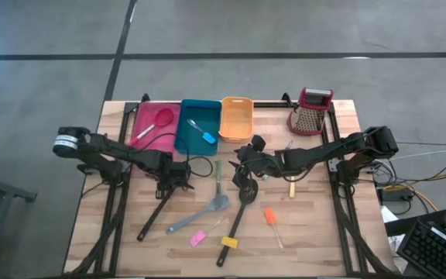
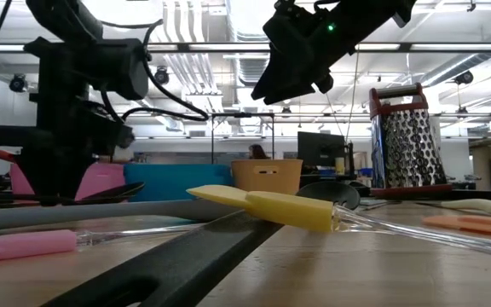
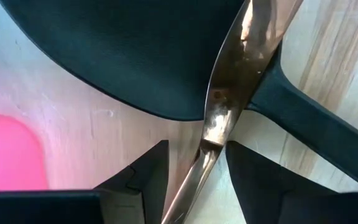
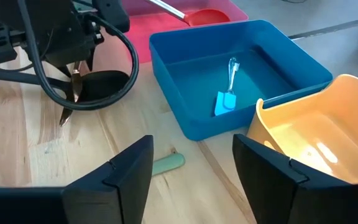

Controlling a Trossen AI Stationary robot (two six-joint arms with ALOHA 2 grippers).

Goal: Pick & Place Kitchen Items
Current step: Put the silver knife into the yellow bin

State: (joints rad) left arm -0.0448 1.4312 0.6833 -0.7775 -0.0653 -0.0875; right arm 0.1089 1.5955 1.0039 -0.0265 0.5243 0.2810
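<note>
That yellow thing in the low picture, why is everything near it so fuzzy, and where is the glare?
Low view: the yellow handle is fairly sharp, the pink handle and black handle nearer the lens blur; ceiling lights glare. Left wrist view: the metal handle glints.

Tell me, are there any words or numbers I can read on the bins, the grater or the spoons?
None: no readable words, numbers or labels show.
Pink bin, blue bin, orange bin: plain, no writing.
Box grater: only metal holes, no brand visible.
Yellow-handled tool: no print.
</note>
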